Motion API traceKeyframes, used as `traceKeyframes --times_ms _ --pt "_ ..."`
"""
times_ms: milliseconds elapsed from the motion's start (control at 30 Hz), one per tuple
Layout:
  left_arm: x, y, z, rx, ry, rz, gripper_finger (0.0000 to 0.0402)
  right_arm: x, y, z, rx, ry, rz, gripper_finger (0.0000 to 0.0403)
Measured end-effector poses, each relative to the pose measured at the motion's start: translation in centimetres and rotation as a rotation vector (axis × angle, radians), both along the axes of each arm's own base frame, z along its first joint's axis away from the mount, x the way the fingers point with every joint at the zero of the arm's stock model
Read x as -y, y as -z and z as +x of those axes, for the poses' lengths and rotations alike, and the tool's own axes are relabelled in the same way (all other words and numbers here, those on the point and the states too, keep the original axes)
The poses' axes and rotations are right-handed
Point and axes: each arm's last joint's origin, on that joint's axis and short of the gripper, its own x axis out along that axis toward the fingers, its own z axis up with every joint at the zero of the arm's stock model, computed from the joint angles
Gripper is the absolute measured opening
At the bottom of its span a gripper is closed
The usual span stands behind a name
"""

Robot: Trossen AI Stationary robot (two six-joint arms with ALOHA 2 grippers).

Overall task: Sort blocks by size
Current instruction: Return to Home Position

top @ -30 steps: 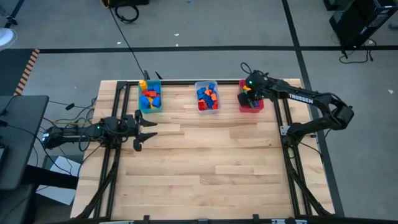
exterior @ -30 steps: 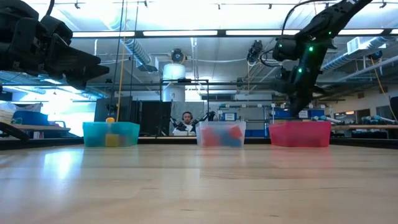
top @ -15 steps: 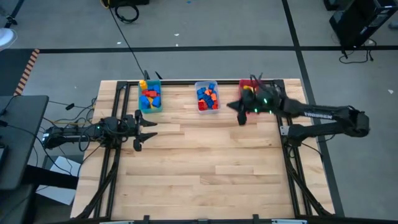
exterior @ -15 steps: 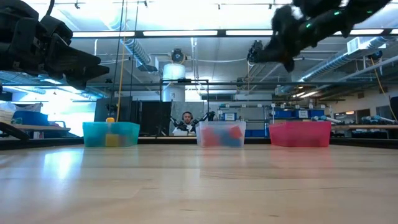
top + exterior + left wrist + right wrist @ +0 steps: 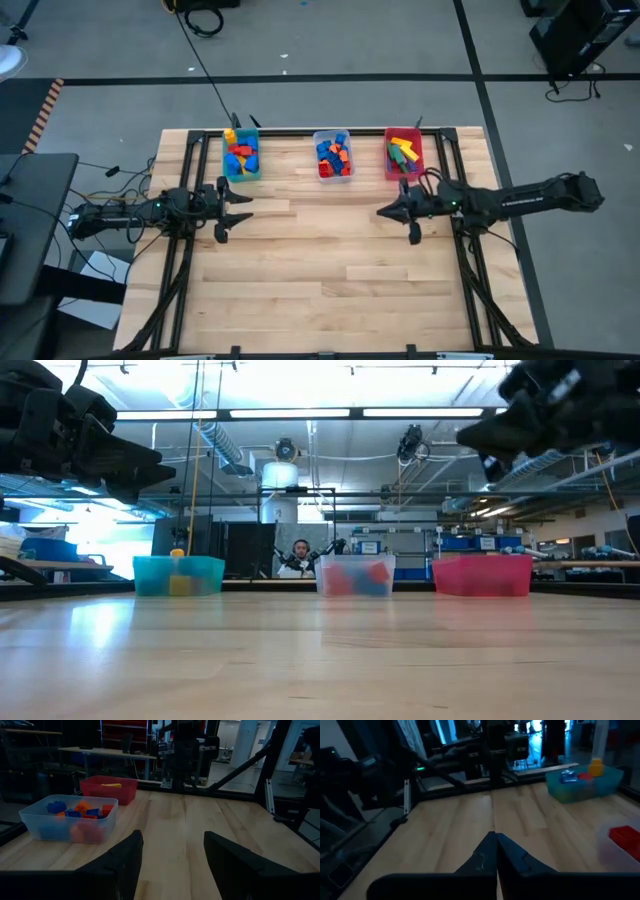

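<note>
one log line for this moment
left gripper open, table left | right gripper shut, empty, table right | blocks in bins

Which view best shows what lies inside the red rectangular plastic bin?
The high view: it looks into the red plastic bin, showing yellow and green blocks. Low view: only its wall. Left wrist view: one yellow block. Right wrist view: nothing.

Left gripper (image 5: 173,845) above light wooden table (image 5: 200,820), dark fingers (image 5: 125,865) spread wide apart. Clear rectangular plastic bin (image 5: 35,820) on table w/ small blue, orange & red plastic blocks (image 5: 82,813) inside. Red rectangular plastic bin (image 5: 107,791) just beyond it, holding a yellow block (image 5: 111,785). Dark metal frame (image 5: 182,750) at table's far edge.
</note>
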Motion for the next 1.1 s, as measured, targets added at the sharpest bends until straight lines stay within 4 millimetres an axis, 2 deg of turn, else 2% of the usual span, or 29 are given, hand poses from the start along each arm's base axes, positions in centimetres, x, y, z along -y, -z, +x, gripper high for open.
traceKeyframes --times_ms 167,367,567,933,1100 --pt "0.0 0.0 0.0 0.000 0.000 0.000 0.0219 0.1 0.7 -1.8 0.061 0.065 0.048 0.0009" --pt "0.0 0.0 0.0 0.000 0.000 0.000 0.0219 -0.6 0.5 -3.4 0.143 0.021 0.064 0.0008" --pt "0.0 0.0 0.0 0.000 0.000 0.000 0.0219 -0.9 1.8 -4.7 0.074 -0.010 0.054 0.0008" --pt "0.0 0.0 0.0 0.000 0.000 0.000 0.0219 -0.7 1.0 -6.7 0.194 0.047 -0.017 0.0008" --pt "0.0 0.0 0.0 0.000 0.000 0.000 0.0219 -0.5 1.9 -7.1 0.112 0.096 -0.010 0.0017"
